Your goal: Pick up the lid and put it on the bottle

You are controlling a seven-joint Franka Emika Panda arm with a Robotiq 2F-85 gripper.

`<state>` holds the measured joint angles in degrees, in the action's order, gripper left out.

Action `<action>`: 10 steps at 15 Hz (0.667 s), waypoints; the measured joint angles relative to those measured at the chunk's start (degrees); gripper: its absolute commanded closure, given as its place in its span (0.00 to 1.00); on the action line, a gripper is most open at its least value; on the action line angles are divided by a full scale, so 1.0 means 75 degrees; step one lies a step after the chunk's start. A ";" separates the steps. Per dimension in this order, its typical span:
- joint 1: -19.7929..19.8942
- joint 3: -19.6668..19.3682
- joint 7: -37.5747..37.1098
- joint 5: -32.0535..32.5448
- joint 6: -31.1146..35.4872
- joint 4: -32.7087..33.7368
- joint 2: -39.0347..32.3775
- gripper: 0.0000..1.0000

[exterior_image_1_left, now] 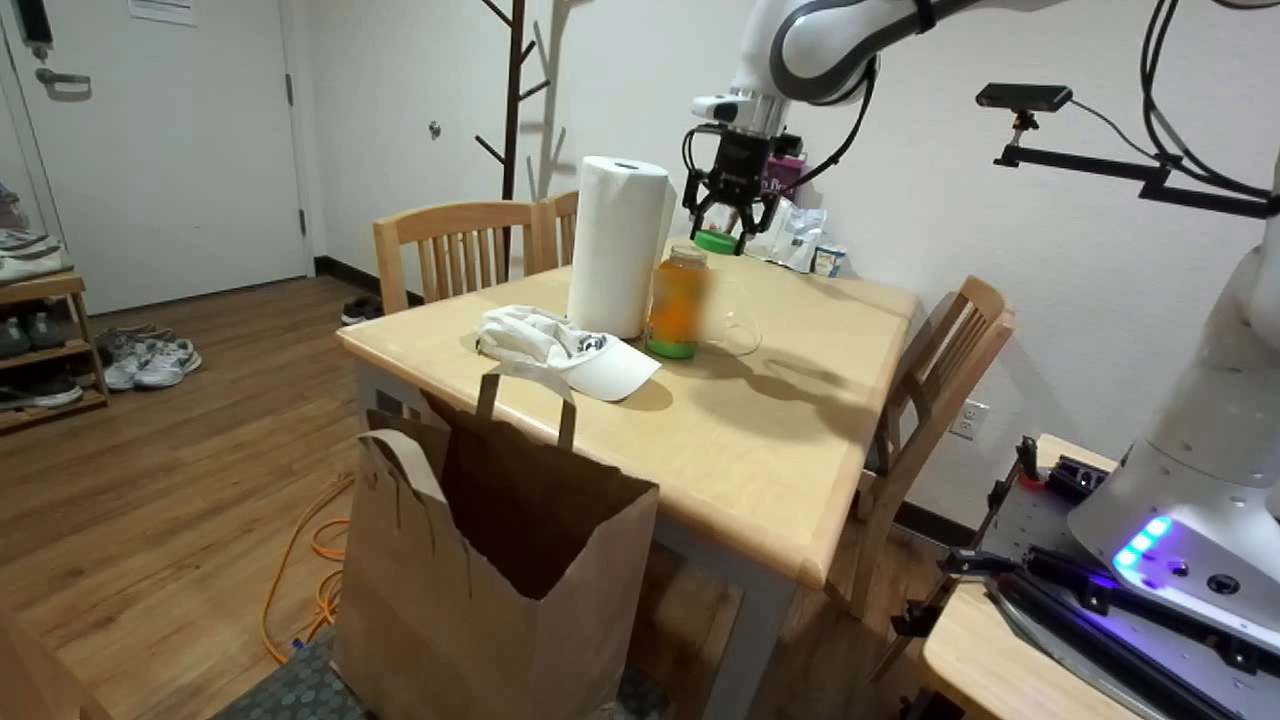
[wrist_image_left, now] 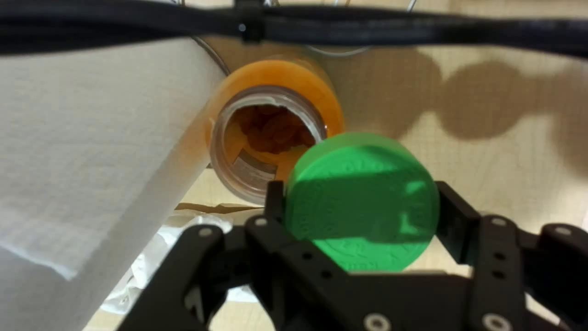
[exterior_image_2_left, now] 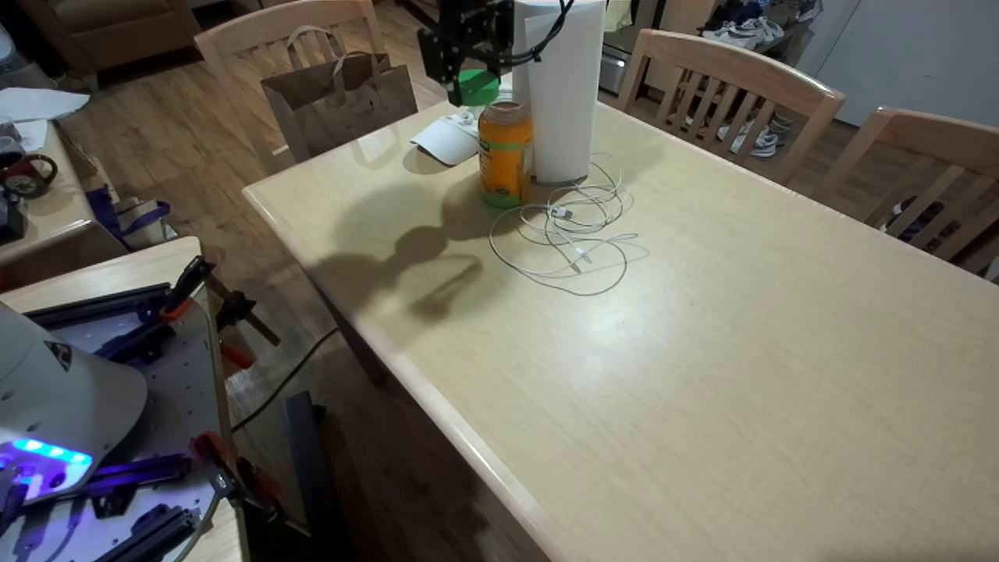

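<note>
The round bright green lid (wrist_image_left: 363, 202) is held flat between the two fingertips of my gripper (wrist_image_left: 356, 197). The lid also shows in both exterior views (exterior_image_1_left: 715, 242) (exterior_image_2_left: 478, 87), just above the height of the bottle's mouth and off to one side. The orange-yellow bottle (exterior_image_1_left: 678, 300) stands upright and uncapped on the table, also seen in an exterior view (exterior_image_2_left: 506, 160). In the wrist view the bottle (wrist_image_left: 275, 71) lies up and left of the lid; its open mouth shows contents inside, and the lid overlaps its lower right edge.
A tall white paper towel roll (exterior_image_1_left: 618, 240) stands close beside the bottle. A white cap (exterior_image_1_left: 600, 365) lies near them on the table (exterior_image_1_left: 720, 460). A loose white cable (exterior_image_2_left: 562, 226) lies by the bottle's base. Bags and packages (exterior_image_1_left: 800, 235) stand at the table's far end.
</note>
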<state>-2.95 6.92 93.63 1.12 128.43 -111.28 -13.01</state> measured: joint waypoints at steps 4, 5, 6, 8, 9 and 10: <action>-0.0057 0.0002 0.0129 0.0321 0.0007 0.0393 -0.0235 0.48; -0.0074 0.0004 0.0129 0.0393 0.0002 0.0515 -0.0320 0.48; -0.0088 0.0005 0.0130 0.0443 -0.0001 0.0634 -0.0411 0.48; -0.0093 0.0005 0.0132 0.0479 -0.0022 0.0843 -0.0599 0.48; -0.0093 0.0004 0.0132 0.0479 -0.0051 0.0942 -0.0699 0.48; -0.0091 0.0001 0.0132 0.0479 -0.0075 0.1027 -0.0790 0.48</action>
<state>-3.64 6.93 94.63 4.71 127.87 -103.57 -18.93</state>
